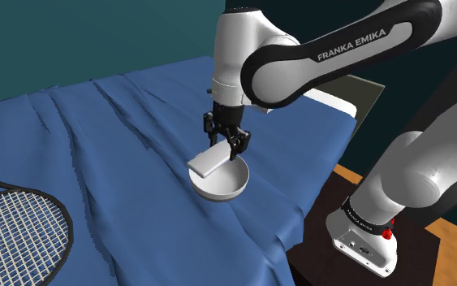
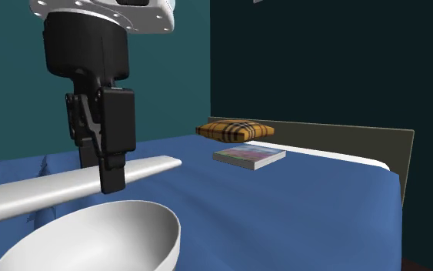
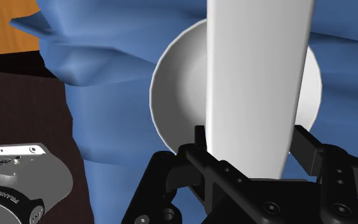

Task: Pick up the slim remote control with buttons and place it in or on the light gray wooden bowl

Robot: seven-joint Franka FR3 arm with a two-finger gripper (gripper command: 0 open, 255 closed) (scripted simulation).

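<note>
White and stiff, the slim remote (image 1: 209, 161) looks light, smooth and perhaps slippery. The end effector (image 1: 234, 149) clasps it near one end, mid-frame, above the pale bowl (image 1: 222, 193).

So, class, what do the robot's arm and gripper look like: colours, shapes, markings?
The arm has glossy white, rounded segments with dark joints; a dark band carries white FRANKA EMIKA lettering. A red tab marks its foot. The gripper is black and blocky.
</note>
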